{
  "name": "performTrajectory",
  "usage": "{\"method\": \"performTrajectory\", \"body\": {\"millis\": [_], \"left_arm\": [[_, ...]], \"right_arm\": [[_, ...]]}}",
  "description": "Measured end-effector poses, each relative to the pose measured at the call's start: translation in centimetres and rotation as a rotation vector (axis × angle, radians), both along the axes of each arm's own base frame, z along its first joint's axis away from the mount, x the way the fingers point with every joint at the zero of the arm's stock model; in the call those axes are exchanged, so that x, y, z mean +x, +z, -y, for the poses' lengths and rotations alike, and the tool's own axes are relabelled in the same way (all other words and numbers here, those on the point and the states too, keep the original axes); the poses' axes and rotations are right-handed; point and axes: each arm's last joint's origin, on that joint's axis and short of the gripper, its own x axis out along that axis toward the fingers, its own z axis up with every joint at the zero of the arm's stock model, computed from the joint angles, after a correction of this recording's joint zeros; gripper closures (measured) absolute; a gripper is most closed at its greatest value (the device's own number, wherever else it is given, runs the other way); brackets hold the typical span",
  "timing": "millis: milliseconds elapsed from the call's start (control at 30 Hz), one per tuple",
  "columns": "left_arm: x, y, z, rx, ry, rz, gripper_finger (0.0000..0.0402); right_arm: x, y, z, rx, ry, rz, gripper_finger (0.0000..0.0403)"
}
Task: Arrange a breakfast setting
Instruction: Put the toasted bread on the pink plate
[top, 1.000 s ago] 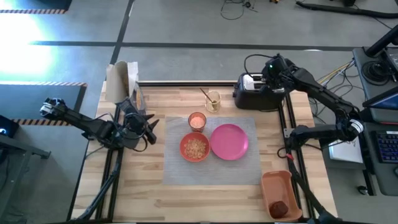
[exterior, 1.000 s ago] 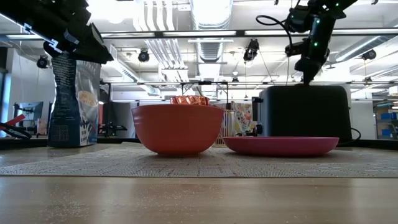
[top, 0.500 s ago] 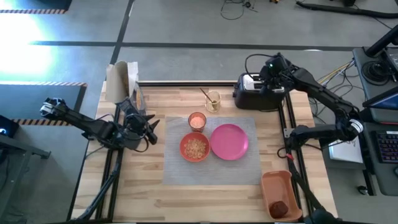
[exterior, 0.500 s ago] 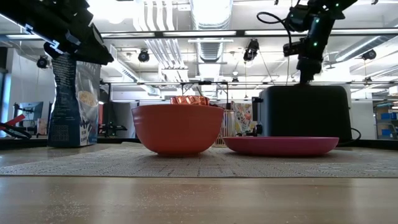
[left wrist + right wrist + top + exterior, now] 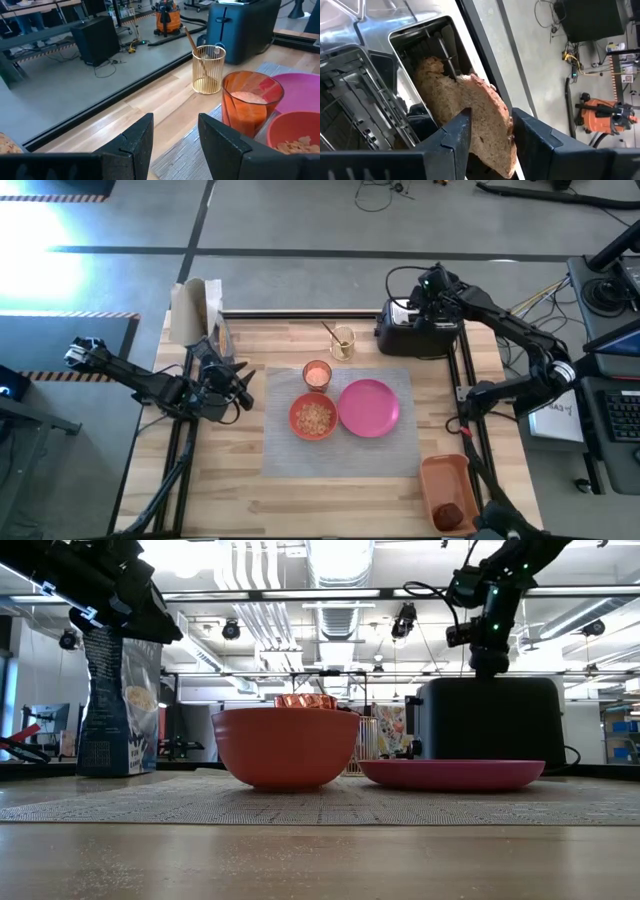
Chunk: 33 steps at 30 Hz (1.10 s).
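Tray: rectangular orange tray at the bench's near right corner, holding a small dark red fruit.
Mat: grey woven mat mid-bench carries the bowl, plate and cup.
Bowl: orange-red bowl holds pale cereal flakes; touching or just beside the plate.
Plate: round pink plate on the bowl's right side, nothing on it.
Cup: small orange cup just behind the bowl, filled with a pale orange drink.
Holder: gold wire holder beyond the mat, thin wooden stick standing tilted in it.
Toaster: black-and-silver toaster at the far right of the bench; brown toast slice leans up out of one slot.
Right hand: right hand sits over the toaster, fingers apart on either side of the slice; contact not clear.
Left hand: left hand waits at the left bench edge, fingers apart, holding nothing.
Views: only the right wrist view shows the toast; the low view hides the bowl's contents.
Bag: cereal bag at far left; print unreadable.
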Motion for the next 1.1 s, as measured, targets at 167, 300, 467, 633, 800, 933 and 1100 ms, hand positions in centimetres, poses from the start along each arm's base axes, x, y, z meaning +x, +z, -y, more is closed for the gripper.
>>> {"method": "performTrajectory", "body": {"millis": [167,300,467,633,800,933,1100], "left_arm": [[-0.1,0.0,-0.1,0.02,0.02,0.001,0.0263],[-0.1,0.0,-0.1,0.025,0.023,-0.003,0.0263],[-0.1,0.0,-0.1,0.025,0.023,-0.004,0.0263],[-0.1,0.0,-0.1,0.027,0.023,-0.01,0.0263],[-0.1,0.0,-0.1,0.027,0.023,-0.01,0.0263],[-0.1,0.0,-0.1,0.027,0.023,-0.009,0.0263],[-0.2,0.0,-0.1,0.026,0.023,-0.007,0.0263]], "right_arm": [[-0.1,0.2,-0.1,-0.008,0.018,0.003,0.0271],[-0.3,0.5,-0.5,-0.011,0.024,0.022,0.0287],[-0.3,0.7,-0.7,0.01,0.053,0.061,0.0332],[-0.3,0.7,-0.7,0.011,0.054,0.063,0.0368],[-0.3,0.7,-0.7,0.009,0.054,0.06,0.0374],[-0.4,0.8,-0.8,0.003,0.057,0.055,0.0374],[-0.7,1.3,-1.1,-0.013,0.057,0.064,0.0374]]}}
